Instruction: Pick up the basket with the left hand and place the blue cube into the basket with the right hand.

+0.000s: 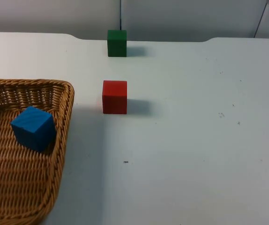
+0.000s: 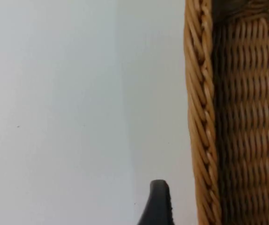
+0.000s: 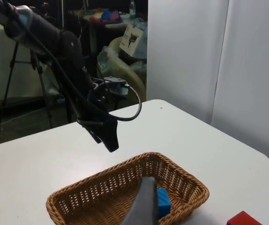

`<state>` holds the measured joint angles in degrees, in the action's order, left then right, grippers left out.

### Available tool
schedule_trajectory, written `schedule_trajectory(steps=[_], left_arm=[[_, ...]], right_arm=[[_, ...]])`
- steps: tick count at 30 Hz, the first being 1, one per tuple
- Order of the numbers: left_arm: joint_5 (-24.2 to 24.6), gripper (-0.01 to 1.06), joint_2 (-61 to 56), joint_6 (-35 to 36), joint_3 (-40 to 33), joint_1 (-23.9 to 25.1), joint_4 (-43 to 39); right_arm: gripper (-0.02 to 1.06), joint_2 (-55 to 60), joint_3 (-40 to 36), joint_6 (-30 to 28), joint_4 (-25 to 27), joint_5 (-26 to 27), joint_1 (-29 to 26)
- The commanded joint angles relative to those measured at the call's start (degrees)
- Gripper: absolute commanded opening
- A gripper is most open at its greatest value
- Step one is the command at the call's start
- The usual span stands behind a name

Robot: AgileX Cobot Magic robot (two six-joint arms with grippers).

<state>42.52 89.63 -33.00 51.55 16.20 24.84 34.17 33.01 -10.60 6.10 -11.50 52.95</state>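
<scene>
A white table top (image 1: 195,140) ends at a grey partition wall (image 1: 181,18) — on it, a woven wicker basket (image 1: 12,187) holds a blue cube (image 1: 33,127).

In the top view the basket lies at about 8 o'clock, the cube tilted against its right wall. A red cube (image 1: 114,96) stands just right of the basket, near 11 o'clock; a green cube (image 1: 116,43) stands behind it at 12, by the wall. The left gripper (image 3: 107,139) hangs above the basket's far rim — whether its claw is wide or narrow I cannot tell. The right gripper (image 3: 141,206) looks across at the basket; its claw state cannot be told either. Beyond the table, tripods and clutter stand in the room.
</scene>
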Motion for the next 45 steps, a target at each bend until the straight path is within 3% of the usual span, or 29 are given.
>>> schedule_trajectory(steps=[1,5,14,23,28,33,43,45], left_arm=[[1.73,0.67,-3.50,2.48,0.53,0.06,-1.12],[3.07,0.67,-12.23,6.66,0.53,0.06,-1.01],[8.34,0.67,-34.09,6.67,0.53,0.06,4.56],[8.68,0.67,-54.05,6.67,-0.79,-2.36,6.12],[10.81,0.67,-60.97,7.05,-4.14,-9.37,3.45],[11.94,0.67,-66.77,11.71,-8.57,-16.83,-2.40],[14.06,0.67,-78.34,14.05,-14.38,-18.10,-10.18],[15.96,0.67,-81.73,19.13,-14.38,-18.00,-13.30]], right_arm=[[0.74,-0.17,-0.11,0.12,0.09,0.99,0.21],[0.74,-0.17,-0.11,0.12,-0.31,1.70,0.21],[0.74,-0.17,-0.11,-0.01,-0.31,3.12,0.21],[0.74,-0.17,-0.11,-0.01,-0.31,2.58,0.21],[0.74,-0.17,-0.11,-0.29,-0.31,1.60,0.21],[0.74,-0.17,-0.11,-0.29,-1.61,-0.02,0.21],[0.74,-0.17,-0.11,-0.29,-2.44,-0.74,0.21],[0.74,-0.17,-0.11,-0.04,-3.01,-1.09,0.21]])
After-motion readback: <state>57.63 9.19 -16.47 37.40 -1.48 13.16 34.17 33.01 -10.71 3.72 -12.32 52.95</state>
